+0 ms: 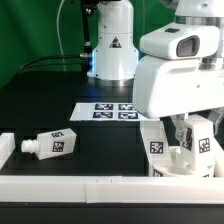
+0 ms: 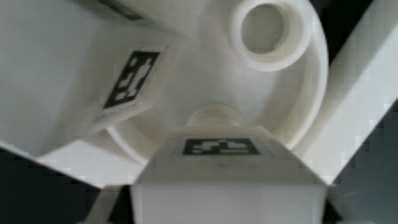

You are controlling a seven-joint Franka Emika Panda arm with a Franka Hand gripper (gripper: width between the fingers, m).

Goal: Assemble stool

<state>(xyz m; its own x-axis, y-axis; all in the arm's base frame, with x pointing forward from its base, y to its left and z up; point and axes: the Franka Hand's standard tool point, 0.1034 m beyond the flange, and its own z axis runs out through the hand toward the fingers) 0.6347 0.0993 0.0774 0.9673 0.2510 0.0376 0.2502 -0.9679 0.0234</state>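
Observation:
The round white stool seat (image 1: 178,166) rests at the front right against the rail. In the wrist view the seat (image 2: 294,85) fills the picture, with an open socket hole (image 2: 270,35). One tagged leg (image 1: 157,143) stands in the seat; it also shows in the wrist view (image 2: 125,85). My gripper (image 1: 198,142) is shut on a second tagged leg (image 1: 201,131) and holds it upright over the seat; the wrist view shows this leg (image 2: 222,150) between the jaws of my gripper (image 2: 222,198). A third leg (image 1: 52,144) lies loose on the table to the exterior view's left.
The marker board (image 1: 110,110) lies flat in the middle of the black table. A long white rail (image 1: 100,186) runs along the front, and a short rail piece (image 1: 5,150) sits at the left. The robot base (image 1: 112,45) stands at the back.

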